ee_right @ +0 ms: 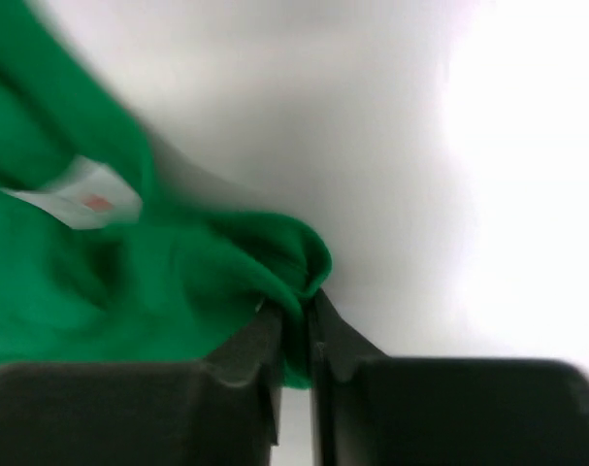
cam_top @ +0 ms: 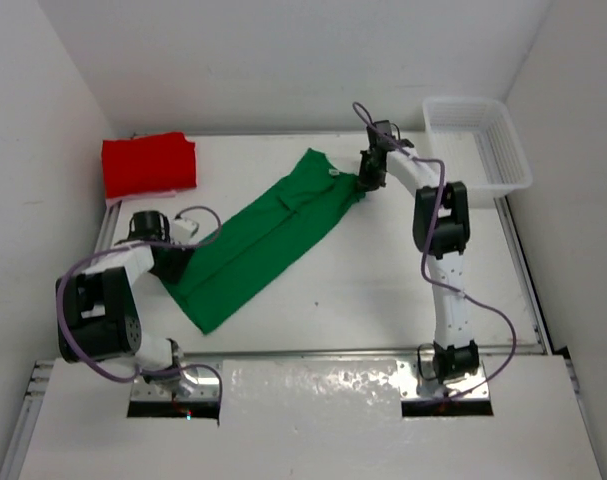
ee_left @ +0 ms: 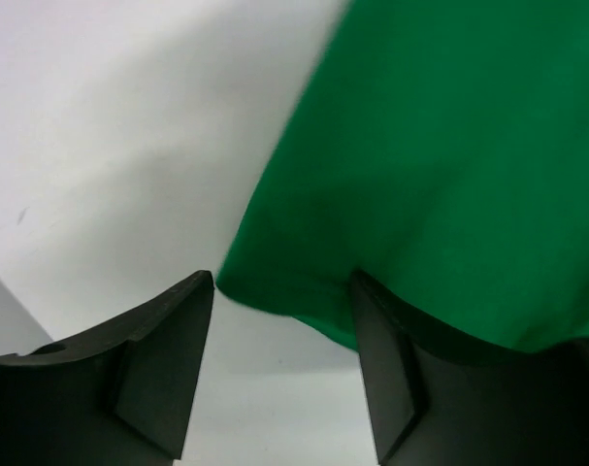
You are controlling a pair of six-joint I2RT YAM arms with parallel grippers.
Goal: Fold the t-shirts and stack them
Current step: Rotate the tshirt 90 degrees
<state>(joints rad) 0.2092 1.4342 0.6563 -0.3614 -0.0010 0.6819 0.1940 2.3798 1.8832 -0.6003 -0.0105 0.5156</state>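
Your left fingers [ee_left: 158, 359] stand half open astride a hem corner of the green t-shirt [cam_top: 268, 235] on the counter [cam_top: 383, 290], holding nothing. Your right fingers [ee_right: 241, 364] pinch its collar end. Pulling now would likely drag the loose hem and bunch it.

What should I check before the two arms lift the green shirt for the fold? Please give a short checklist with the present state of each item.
1. Right pincer shut on the green shirt near its collar: ok.
2. Left pincer shut on the lower hem: not ok; it is open, with the hem edge between its fingers.
3. Shirt stretched out on the table: ok, bunched only at the right pincer.
4. Red shirt folded, apart from the green one: ok.
5. Basket apart from the shirt: ok.
6. Number of cloth layers pinched: cannot tell.
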